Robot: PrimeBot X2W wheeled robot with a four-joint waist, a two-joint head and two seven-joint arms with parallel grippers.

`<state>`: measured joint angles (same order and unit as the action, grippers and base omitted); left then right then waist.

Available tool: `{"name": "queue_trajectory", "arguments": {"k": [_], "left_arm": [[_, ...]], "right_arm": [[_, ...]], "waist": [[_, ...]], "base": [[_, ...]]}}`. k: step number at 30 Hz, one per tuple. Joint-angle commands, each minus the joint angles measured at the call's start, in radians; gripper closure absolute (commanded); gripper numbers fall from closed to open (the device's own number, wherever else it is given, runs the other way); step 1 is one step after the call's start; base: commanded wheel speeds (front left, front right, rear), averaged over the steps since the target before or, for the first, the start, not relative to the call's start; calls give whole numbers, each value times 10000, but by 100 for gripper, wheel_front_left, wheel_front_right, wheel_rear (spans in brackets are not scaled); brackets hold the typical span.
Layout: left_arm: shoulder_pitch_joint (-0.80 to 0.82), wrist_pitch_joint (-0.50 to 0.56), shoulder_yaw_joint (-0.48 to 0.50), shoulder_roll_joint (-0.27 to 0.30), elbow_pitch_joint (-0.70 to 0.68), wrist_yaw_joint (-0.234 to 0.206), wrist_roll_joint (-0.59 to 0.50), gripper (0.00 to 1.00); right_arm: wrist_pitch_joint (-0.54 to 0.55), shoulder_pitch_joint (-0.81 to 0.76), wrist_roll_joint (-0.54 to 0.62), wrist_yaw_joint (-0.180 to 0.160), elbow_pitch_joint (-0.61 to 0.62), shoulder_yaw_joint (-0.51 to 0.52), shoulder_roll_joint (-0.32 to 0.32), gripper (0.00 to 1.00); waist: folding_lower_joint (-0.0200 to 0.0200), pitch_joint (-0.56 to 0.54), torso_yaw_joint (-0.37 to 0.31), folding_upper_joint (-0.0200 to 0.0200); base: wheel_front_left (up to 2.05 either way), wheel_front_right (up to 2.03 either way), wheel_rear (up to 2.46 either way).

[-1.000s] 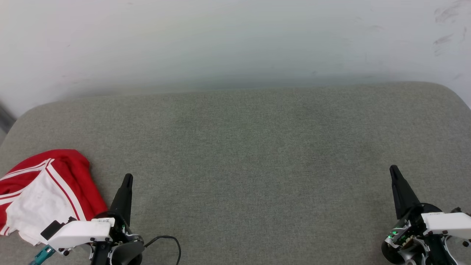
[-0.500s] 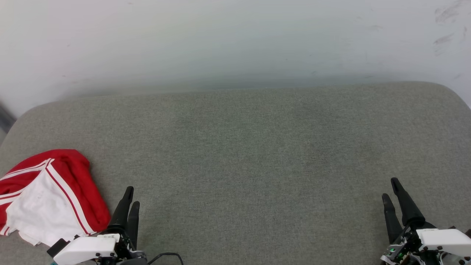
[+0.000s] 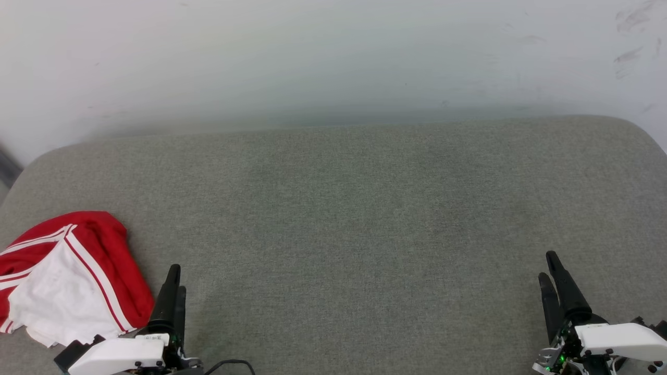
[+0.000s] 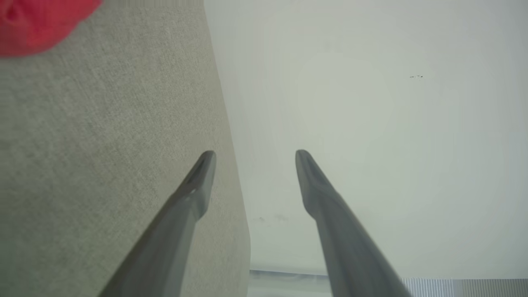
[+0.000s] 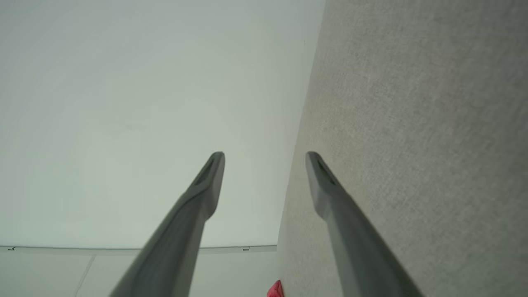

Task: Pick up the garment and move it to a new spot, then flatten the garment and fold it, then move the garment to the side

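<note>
The left gripper [image 4: 254,153] and right gripper [image 5: 264,154] stand spread, empty. The garment [image 3: 68,276] lies bunched just beside the left one on the grey cushion [image 3: 365,219]; thin, limp and light, it likely suits a pinch on a raised fold.

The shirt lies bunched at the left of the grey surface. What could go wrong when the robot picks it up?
The garment is a crumpled heap, so the left gripper may pinch several layers and it would not spread flat. It lies at the left edge of the cushion; a push could slide it off. The right gripper is far across, so a two-handed grasp needs a long reach.
</note>
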<state>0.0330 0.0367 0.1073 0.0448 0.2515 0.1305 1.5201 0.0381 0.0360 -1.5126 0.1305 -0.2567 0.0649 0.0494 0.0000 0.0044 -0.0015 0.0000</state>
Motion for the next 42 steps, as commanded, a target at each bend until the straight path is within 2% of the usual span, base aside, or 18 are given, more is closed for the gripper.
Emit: {"name": "queue_trajectory", "arguments": {"k": [1,5,14,18,23,24,27,29,30,31,32,36,37,42], "left_arm": [[47,-101,90,30,-190,2,-266,0],[18,-274,302,33,-199,2,-885,0],[4,-635,952,39,-631,-13,-2460,0],[3,-787,1132,41,-1067,-248,-3256,0],[-87,-965,1043,44,-1799,-475,-4358,0],[-87,-965,1043,44,-1799,-475,-4358,0],[-183,-1067,741,44,-2332,-539,-5451,0],[-235,-1141,520,46,-2604,-776,-6085,0],[-279,-1204,298,48,-2863,-1036,-6696,0],[-279,-1204,298,48,-2863,-1036,-6696,0],[-326,-1264,67,48,-3072,-1254,-7362,0],[-361,-1396,-412,122,-3435,-1684,-8603,0],[-361,-1396,-412,122,-3435,-1684,-8603,0],[-454,-1542,-1258,537,-3699,-2369,-9408,0]], "right_arm": [[-106,129,295,2,169,-45,14,0],[-279,144,1039,2,226,-3,14,0],[-643,261,3899,2,665,295,15,0],[-791,337,4985,2,1136,317,16,0],[-970,301,6528,3,1736,133,16,0],[-970,301,6528,3,1736,133,16,0],[-1075,301,7442,3,2016,126,16,0],[-1144,312,8004,3,2211,70,16,0],[-1213,302,8610,3,2380,-54,16,0],[-1213,302,8610,3,2380,-54,16,0],[-1278,280,9213,3,2516,-196,16,0],[-1403,270,10259,3,2764,-434,17,0],[-1403,270,10259,3,2764,-434,17,0],[-1552,214,11215,2,2931,-456,17,0]], "waist": [[0,-1,-2,0],[0,-4,-6,0],[0,11,-9,0],[0,29,-6,0],[0,57,-9,0],[0,57,-9,0],[0,75,-14,0],[0,87,-15,0],[0,102,-17,0],[0,102,-17,0],[0,116,-21,0],[0,145,-29,0],[0,145,-29,0],[0,180,-37,0]], "base": [[0,0,0],[0,0,0],[0,0,0],[0,0,0],[0,0,0],[0,0,0],[0,0,0],[0,0,0],[0,0,0],[0,0,0],[0,0,0],[0,0,0],[0,0,0],[0,0,0]]}}
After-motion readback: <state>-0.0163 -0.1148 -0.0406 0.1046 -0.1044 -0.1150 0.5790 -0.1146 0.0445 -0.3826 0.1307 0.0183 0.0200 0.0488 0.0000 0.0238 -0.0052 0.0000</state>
